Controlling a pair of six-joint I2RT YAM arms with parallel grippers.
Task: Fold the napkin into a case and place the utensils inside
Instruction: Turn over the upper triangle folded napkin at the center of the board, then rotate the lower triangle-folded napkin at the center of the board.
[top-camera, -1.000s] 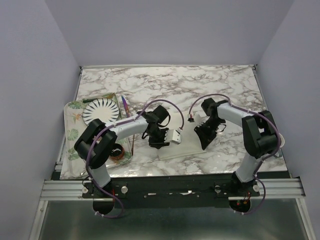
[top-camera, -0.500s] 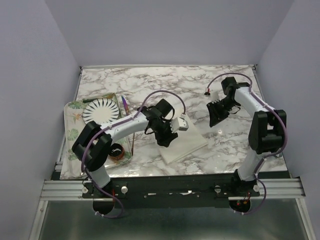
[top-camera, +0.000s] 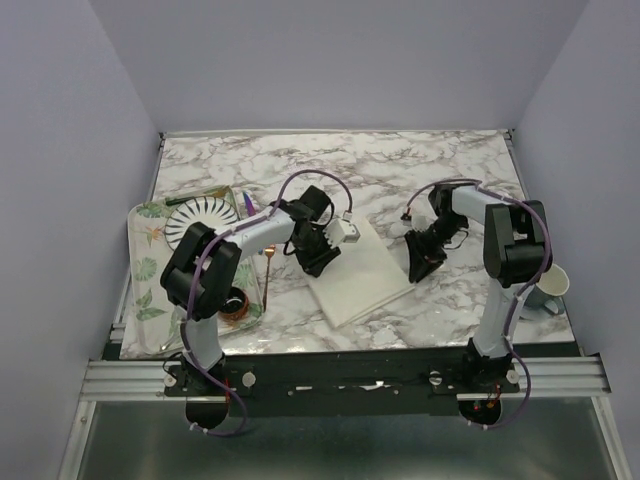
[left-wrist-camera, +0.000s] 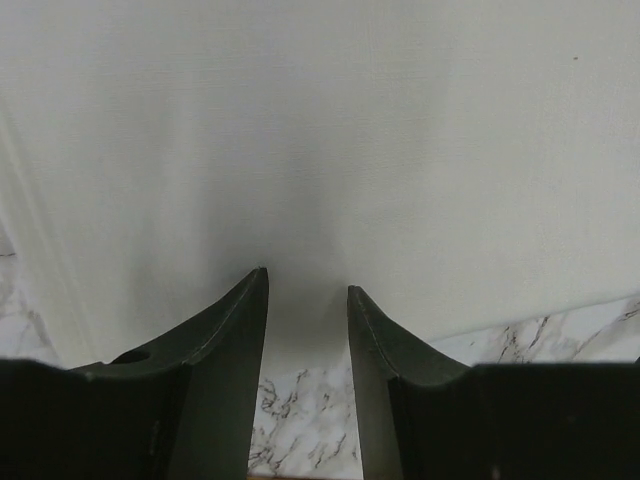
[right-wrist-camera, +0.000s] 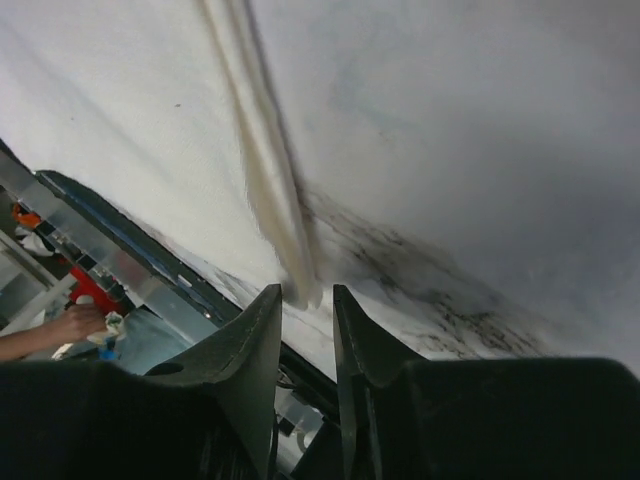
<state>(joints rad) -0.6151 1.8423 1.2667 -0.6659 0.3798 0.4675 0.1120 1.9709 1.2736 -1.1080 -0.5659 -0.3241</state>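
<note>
The cream napkin lies flat on the marble as a folded rectangle, tilted, in the middle of the table. My left gripper stands at its upper left edge, open; in the left wrist view the gripper has its tips just over the edge of the napkin, with marble showing in the gap. My right gripper is at the napkin's right corner; the right wrist view shows the gripper narrowly open, the folded edge ending right at its tips. A purple-blue utensil and a copper fork lie by the tray.
A leaf-patterned tray at the left holds a white plate with black stripes and a small dark bowl. A pale mug stands at the right edge, beside the right arm.
The napkin now lies flatter and further up. My left gripper has moved up to its edge. The right gripper swung away to the back right, then came back to the napkin's right corner.
</note>
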